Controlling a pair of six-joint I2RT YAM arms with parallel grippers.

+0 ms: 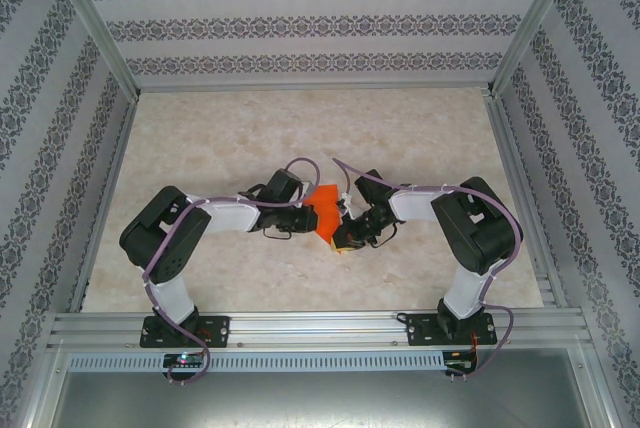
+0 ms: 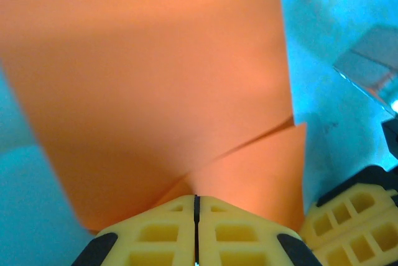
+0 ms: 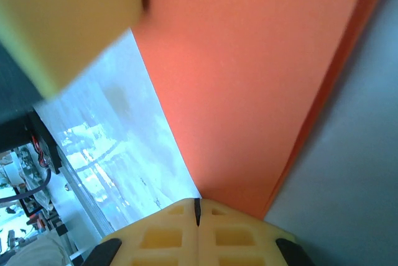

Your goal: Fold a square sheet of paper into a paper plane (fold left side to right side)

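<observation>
While both tools meet over the middle of the table [image 1: 420,138], a little toward its near edge, the square sheet of paper [image 1: 322,209] spans the gap between them; I cannot tell whether it lies flat or is lifted. My left tool [image 2: 196,207] is clamped on the sheet's left margin, its pads together with the paper pinched in the seam. The right tool [image 3: 197,209] is likewise closed on the paper at the opposite side. From the left wrist I see one layer lapping over another along a slanted edge. The sheet runs from the left tool toward the right one, so the left arm holds the side that must travel. I judge it should carry that margin rightward while the right tool anchors.
</observation>
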